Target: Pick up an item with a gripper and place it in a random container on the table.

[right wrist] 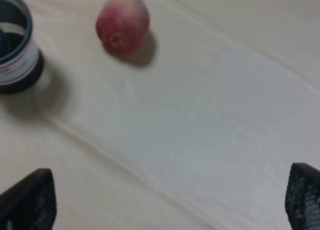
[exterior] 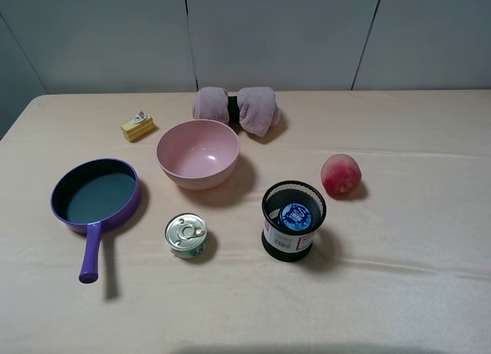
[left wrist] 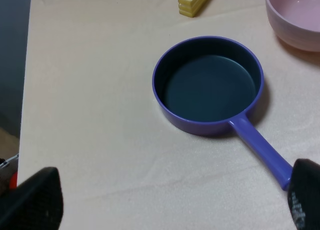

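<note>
The bottle (exterior: 296, 216) stands inside the mesh cup (exterior: 292, 237).

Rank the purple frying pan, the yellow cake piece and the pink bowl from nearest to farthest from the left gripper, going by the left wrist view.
1. Purple frying pan: nearest; its handle end lies beside one fingertip of the left gripper.
2. Pink bowl: farther, past the pan at the frame edge.
3. Yellow cake piece: farthest, beyond the pan's far rim.
</note>
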{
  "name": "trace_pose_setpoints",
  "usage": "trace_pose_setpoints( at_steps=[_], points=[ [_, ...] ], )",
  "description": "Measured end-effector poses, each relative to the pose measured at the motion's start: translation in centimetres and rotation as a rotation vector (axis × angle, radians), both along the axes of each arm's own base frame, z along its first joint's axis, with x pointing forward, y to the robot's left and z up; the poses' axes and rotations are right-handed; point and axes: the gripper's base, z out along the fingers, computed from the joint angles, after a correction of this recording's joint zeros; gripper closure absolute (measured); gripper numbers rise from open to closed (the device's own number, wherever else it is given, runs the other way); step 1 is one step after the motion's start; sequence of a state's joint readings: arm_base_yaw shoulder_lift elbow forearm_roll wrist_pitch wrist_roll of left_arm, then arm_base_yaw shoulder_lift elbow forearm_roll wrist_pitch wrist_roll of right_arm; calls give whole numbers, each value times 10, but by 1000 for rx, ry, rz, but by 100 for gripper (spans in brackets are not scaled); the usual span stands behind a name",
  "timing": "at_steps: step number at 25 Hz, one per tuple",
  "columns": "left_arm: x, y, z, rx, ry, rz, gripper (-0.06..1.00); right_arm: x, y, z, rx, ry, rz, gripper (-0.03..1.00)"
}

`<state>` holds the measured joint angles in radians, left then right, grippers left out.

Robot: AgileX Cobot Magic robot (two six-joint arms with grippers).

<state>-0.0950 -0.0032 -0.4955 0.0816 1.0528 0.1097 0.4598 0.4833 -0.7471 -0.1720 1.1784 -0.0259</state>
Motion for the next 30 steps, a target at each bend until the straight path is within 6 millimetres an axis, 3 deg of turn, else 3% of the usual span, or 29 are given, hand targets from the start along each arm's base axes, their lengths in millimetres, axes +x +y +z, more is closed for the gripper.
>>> trace_pose_setpoints(
  at_steps=[15, 30],
  points=[
    [0, 0, 0, 0, 0, 0, 4, -58, -18, -47, 206, -276, -147, 27],
    [0, 0, 0, 0, 0, 0, 4, -61, -16, -50, 236, -326, -139, 27]
  ],
)
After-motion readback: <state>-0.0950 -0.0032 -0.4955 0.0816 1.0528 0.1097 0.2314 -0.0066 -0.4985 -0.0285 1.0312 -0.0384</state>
